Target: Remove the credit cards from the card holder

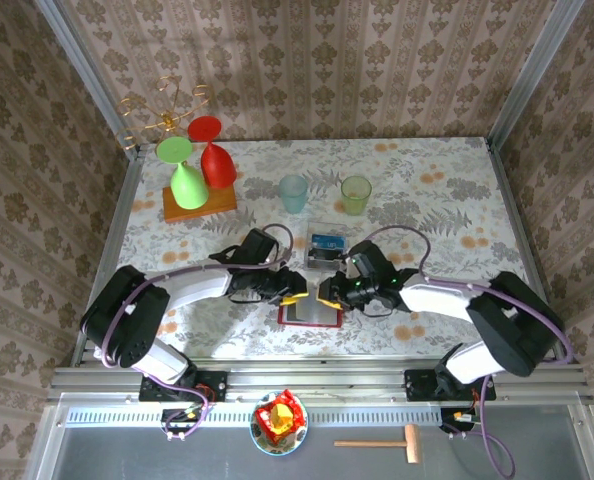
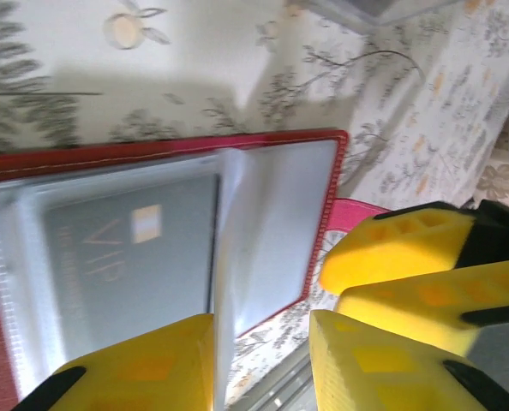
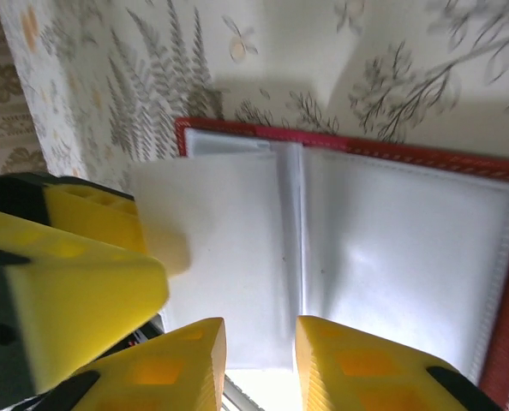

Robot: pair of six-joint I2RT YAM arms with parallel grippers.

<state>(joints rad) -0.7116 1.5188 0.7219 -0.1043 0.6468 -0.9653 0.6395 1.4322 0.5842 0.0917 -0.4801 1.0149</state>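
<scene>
The small flat red folding card holder (image 1: pixel 310 318) lies open on the leaf-patterned table (image 1: pixel 427 190), toward 6 o'clock of the tabletop. The left gripper (image 1: pixel 295 297) hangs over the holder's 11 o'clock corner with its jaws apart, and a clear plastic pocket leaf (image 2: pixel 272 214) stands between them. A grey rectangular plastic card (image 2: pixel 126 257) marked VIP sits inside a pocket. The right gripper (image 1: pixel 326 294), at the holder's 1 o'clock, has its jaws parted over the fold.

Lab test cell: aluminium frame (image 1: pixel 537 70), wallpapered walls (image 1: pixel 327 60)
</scene>
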